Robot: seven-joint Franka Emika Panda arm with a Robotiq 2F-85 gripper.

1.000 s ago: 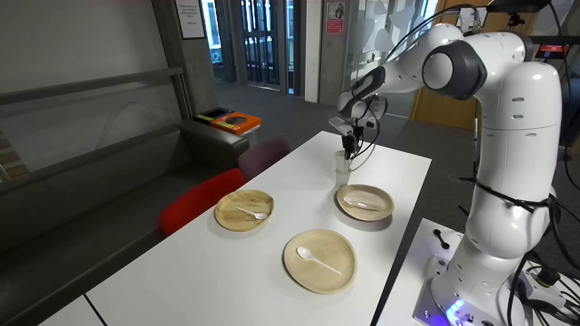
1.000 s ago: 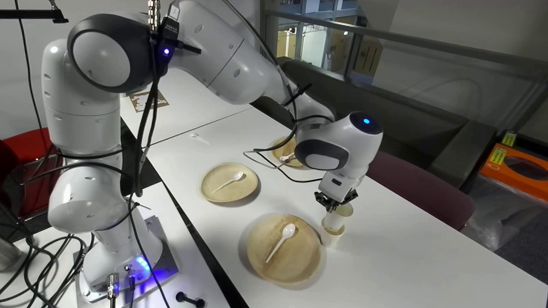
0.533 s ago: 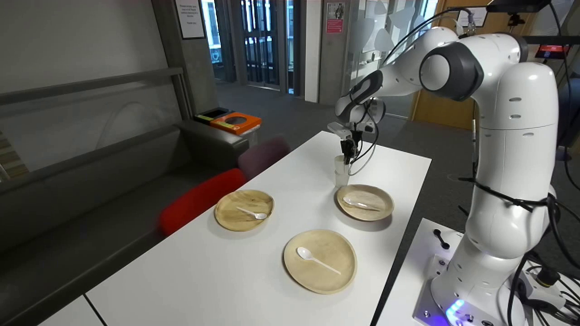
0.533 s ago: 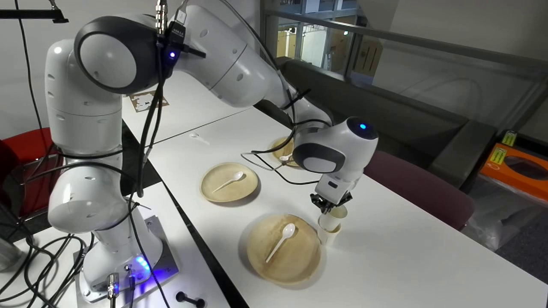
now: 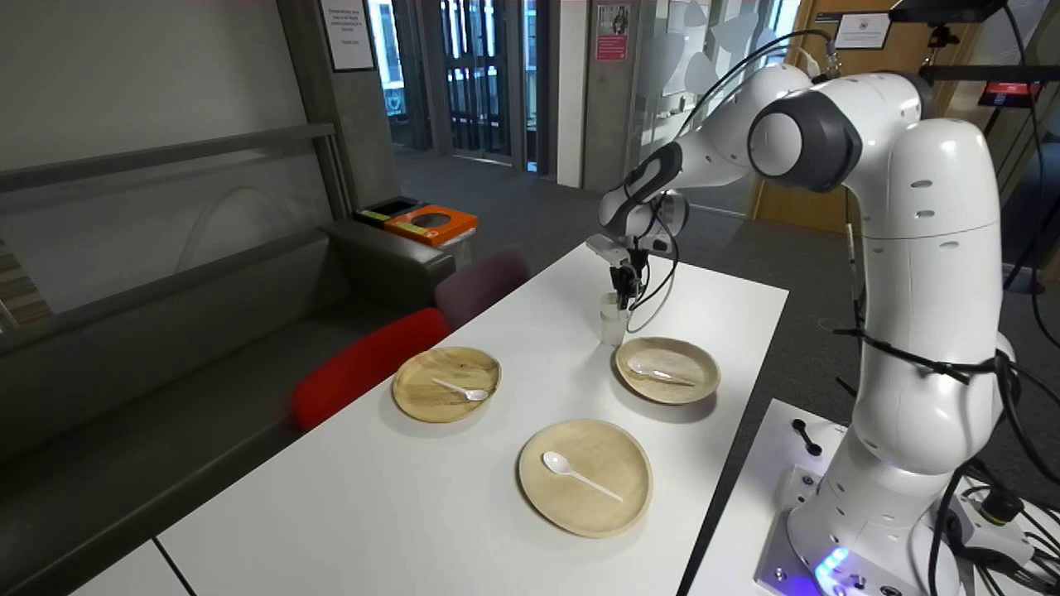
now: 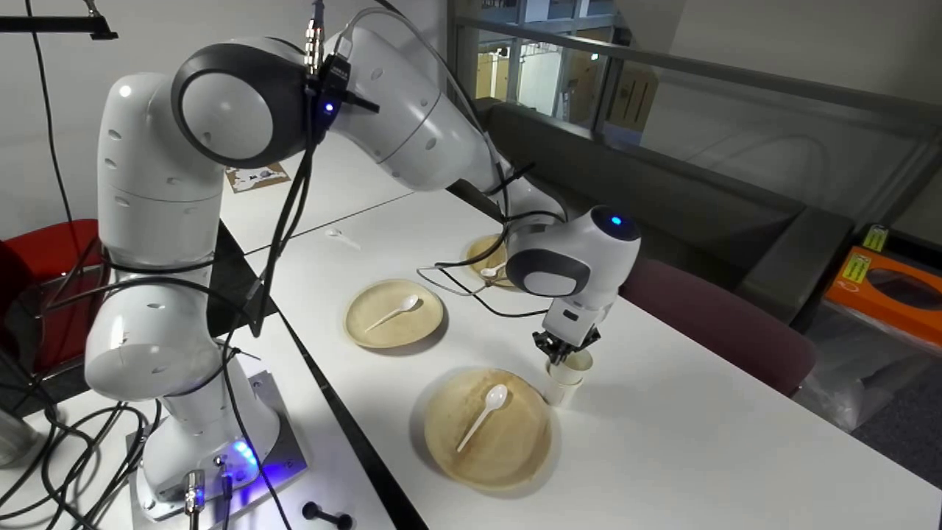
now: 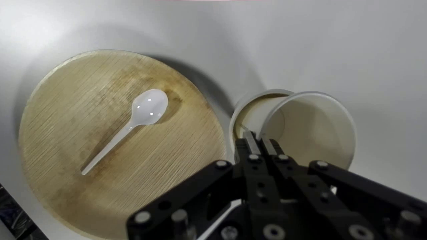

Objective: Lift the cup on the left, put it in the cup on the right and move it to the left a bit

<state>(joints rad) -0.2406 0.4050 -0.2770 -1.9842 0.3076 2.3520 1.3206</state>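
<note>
The upper white paper cup (image 7: 310, 125) is rim-pinched by the closed black claw (image 7: 256, 135), likely for nesting in the lower white cup (image 6: 561, 394), inside the white tabletop's (image 6: 699, 442) edges.

Office-like lounge, grey sofa (image 5: 199, 356), framed notice (image 5: 348, 33), glass partition (image 5: 701, 76)

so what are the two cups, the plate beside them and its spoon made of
Inner cup and outer cup: likely paper, perhaps coated, from the thin, dull off-white walls. Plate: probably pressed leaf, possibly wood; dull tan with fine parallel streaks and brown blotches. Spoon: probably plastic; smooth white gloss, with bright highlights on its head.
</note>
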